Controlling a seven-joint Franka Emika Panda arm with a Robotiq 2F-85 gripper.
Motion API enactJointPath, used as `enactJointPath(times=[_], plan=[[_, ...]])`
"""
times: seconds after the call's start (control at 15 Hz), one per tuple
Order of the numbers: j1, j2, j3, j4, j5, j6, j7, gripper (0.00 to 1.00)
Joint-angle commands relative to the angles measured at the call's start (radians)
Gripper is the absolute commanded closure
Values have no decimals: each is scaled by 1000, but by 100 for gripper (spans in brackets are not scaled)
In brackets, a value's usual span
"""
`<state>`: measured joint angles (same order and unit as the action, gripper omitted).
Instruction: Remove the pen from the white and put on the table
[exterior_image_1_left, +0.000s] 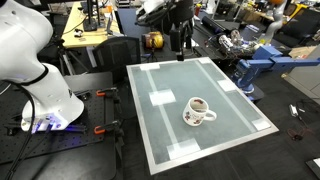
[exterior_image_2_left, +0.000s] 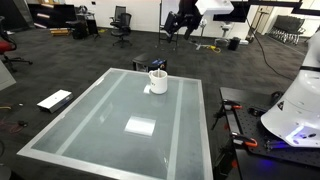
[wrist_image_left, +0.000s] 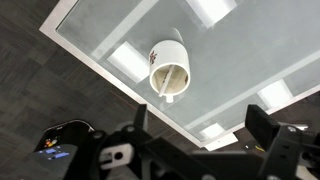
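Note:
The white mug (exterior_image_1_left: 198, 110) stands upright on the pale frosted table (exterior_image_1_left: 170, 130), near one edge in an exterior view (exterior_image_2_left: 158, 80). In the wrist view I look down into the mug (wrist_image_left: 168, 68), where a thin pale stick, the pen (wrist_image_left: 160, 86), leans against the brownish inner wall. In the first exterior view the pen is too small to make out. My gripper (wrist_image_left: 200, 130) is open and empty, high above the table's edge and well apart from the mug. It also shows in both exterior views (exterior_image_1_left: 180, 45) (exterior_image_2_left: 183, 25).
The white robot base (exterior_image_1_left: 40, 85) stands beside the table, with red-handled clamps (exterior_image_1_left: 100, 130) at its foot. A blue machine (exterior_image_1_left: 255, 65) and cluttered benches lie beyond the far side. A flat white item (exterior_image_2_left: 55, 99) lies on the floor.

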<state>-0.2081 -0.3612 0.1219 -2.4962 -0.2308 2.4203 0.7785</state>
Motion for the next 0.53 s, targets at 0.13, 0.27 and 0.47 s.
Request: enactJointPath(times=[0.13,0.27,0.47], plan=[[-61,130,41,21,-223,103,344,0],[-53,170,25,31,-294,99,454,0],[-30,229,-4,45,-358,85,575,0]])
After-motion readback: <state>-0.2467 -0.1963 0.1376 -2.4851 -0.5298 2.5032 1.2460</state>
